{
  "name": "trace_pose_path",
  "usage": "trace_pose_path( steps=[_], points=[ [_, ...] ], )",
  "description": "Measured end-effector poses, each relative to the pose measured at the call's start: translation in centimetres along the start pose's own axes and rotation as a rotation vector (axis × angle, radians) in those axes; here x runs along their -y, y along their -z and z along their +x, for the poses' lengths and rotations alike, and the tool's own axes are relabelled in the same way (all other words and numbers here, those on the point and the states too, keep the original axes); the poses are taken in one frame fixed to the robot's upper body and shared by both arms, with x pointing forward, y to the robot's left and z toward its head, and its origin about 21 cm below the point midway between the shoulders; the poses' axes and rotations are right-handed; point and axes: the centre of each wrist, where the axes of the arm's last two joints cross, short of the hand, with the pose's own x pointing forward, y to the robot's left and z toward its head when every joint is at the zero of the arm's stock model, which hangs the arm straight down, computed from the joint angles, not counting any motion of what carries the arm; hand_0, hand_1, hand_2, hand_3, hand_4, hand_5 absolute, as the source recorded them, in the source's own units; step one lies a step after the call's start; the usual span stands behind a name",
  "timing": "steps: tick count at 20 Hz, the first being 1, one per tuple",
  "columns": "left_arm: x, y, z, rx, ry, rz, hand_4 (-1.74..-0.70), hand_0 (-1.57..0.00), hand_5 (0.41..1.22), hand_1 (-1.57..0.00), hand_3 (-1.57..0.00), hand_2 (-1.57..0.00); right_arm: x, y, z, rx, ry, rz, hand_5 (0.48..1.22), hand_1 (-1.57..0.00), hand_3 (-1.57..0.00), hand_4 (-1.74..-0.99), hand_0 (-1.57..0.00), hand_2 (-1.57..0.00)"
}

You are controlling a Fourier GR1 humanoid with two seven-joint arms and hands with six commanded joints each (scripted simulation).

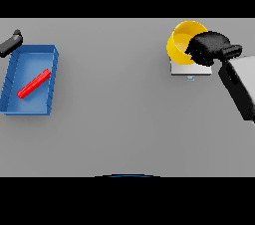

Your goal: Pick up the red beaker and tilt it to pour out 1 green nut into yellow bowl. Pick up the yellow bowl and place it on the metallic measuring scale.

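Already the yellow bowl (180, 43) sat over the scale (191, 69), with the right hand (208, 47) curled round its near rim, presumably to steady it as it settled on the platform. Whether the bowl rested fully on the scale or hung just above it could not be told. Nothing inside the bowl was visible; no nut could be made out. Far to the left, a blue tray (15, 104) held a red object (34, 83) lying slantwise. The left hand (11, 43) showed beside the tray's far corner, its grip indiscernible.
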Motion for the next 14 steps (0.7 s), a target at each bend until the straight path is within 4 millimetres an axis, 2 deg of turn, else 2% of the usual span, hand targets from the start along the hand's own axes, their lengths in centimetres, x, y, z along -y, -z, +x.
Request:
trace_pose_path(
  steps=[4,8,9,11,12,13,14],
  points=[
    [0.2,-0.1,-0.2,-0.01,0.006,0.005,-0.85,0.0,0.78,0.0,0.0,0.0,-1.1,0.2,-1.6,-0.044,0.024,0.022,1.221,-1.31,-1.54,-1.73,-1.48,-1.4],
    [0.0,-0.1,-0.2,-0.027,0.012,0.003,-0.84,0.0,0.786,0.0,0.0,0.0,-1.4,0.6,-1.7,-0.063,0.016,0.031,1.221,-1.2,-1.56,-1.73,-1.39,-1.32],
    [-0.1,-0.1,-0.2,-0.02,0.015,0.004,-0.84,0.0,0.776,0.0,0.0,0.0,-1.7,0.8,-1.6,-0.062,0.015,0.036,1.221,-1.21,-1.56,-1.73,-1.4,-1.32],
    [-0.2,0.0,0.0,-0.025,0.02,0.002,-0.84,0.0,0.771,0.0,0.0,0.0,-2.0,0.8,-2.1,-0.06,0.026,0.036,1.221,-1.23,-1.54,-1.728,-1.42,-1.4],
    [-0.1,0.1,-0.1,-0.02,0.019,-0.002,-0.84,0.0,0.772,0.0,0.0,0.0,-1.9,1.1,-1.9,-0.072,0.034,0.04,1.221,-1.18,-1.54,-1.67,-1.4,-1.29],
    [0.1,0.2,-0.4,-0.023,0.019,-0.003,-0.84,0.0,0.773,0.0,0.0,0.0,-2.0,1.0,-2.1,-0.062,0.047,0.044,1.221,-1.15,-1.39,-1.644,-1.41,-1.18],
    [0.1,0.2,-0.6,-0.022,0.01,-0.007,-0.84,0.0,0.775,0.0,0.0,0.0,-1.8,1.1,-2.1,-0.074,0.056,0.048,1.155,-1.04,-1.24,-1.621,-1.32,-1.04]
  ],
)
